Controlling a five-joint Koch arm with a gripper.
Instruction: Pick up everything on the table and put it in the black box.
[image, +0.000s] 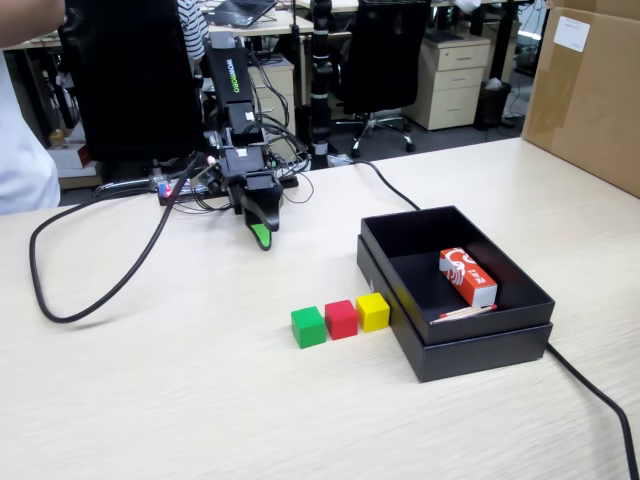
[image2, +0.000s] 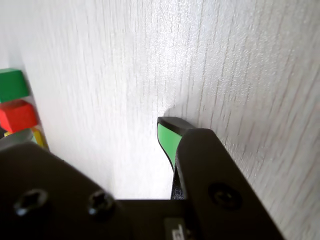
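Fixed view, left to right. A black cable (image: 90, 290) loops across the light wood-grain surface (image: 180, 400) to the base of the Koch arm (image: 235, 110), which folds down so that its gripper (image: 261, 232) points at the bare surface, well apart from the cubes. Only 1 green-lined tip shows here and in the wrist view (image2: 167, 135); the other jaw shows at the left of the wrist view, well apart from that tip, so the jaws stand open. Nothing is held.

Nearer the camera, 3 cubes sit in a row, each touching or just beside the next: the green cube (image: 308, 326), the red cube (image: 341, 319) and the yellow cube (image: 373, 311), the last just beside the near-left wall of the black box (image: 395, 285). The row probably serves to give the arm a short, repeatable carry into the box. Inside the box lie a red-and-white carton (image: 467, 277) and a thin stick (image: 465, 313) with a red tip. A brown cardboard box (image: 590, 90) stands at far right.

Judged from this layout, all 3 cubes remain to be picked up; the close spacing may crowd the jaws.
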